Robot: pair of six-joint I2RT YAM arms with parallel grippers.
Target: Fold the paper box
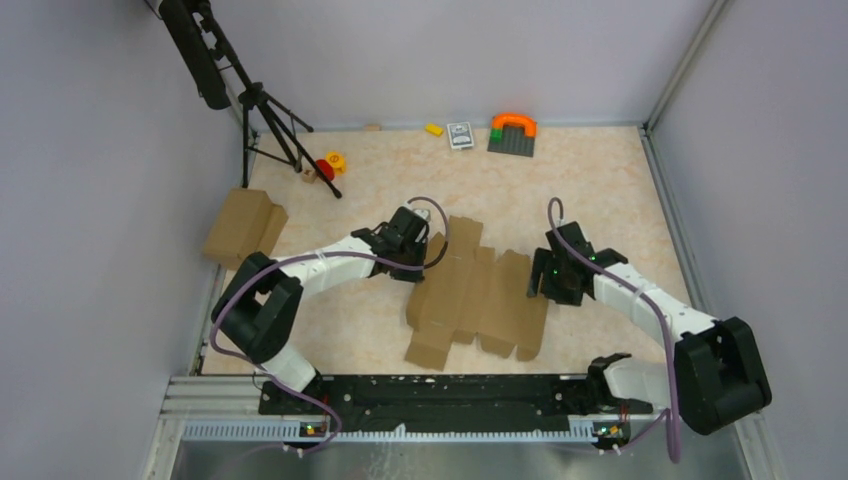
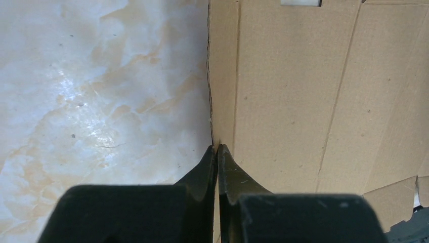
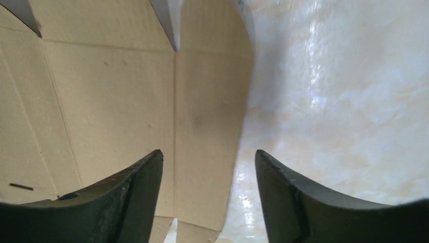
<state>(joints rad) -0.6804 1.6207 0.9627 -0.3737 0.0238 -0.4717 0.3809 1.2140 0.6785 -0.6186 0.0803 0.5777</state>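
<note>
Marbled counter (image 1: 600, 190), grey walls on three sides. One paper box (image 1: 480, 295), a flat many-flapped sheet, lies at centre between two arms. Left end effector (image 2: 217, 149): clenched, tips together at the sheet's left edge; a pinch cannot be confirmed. Right end effector (image 3: 208, 152): released, jaws astride the sheet's right edge. One bulkier carton (image 1: 243, 225) sits at the counter's left edge, with one tripod (image 1: 270, 115) behind it.

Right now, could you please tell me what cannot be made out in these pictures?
Left wrist view: whether the shut left hand pinches the paper box edge; its fingers hide it.
Right wrist view: past the open right hand, most of the box, cut off by the frame.
Top view: the far card's print, too small.
</note>
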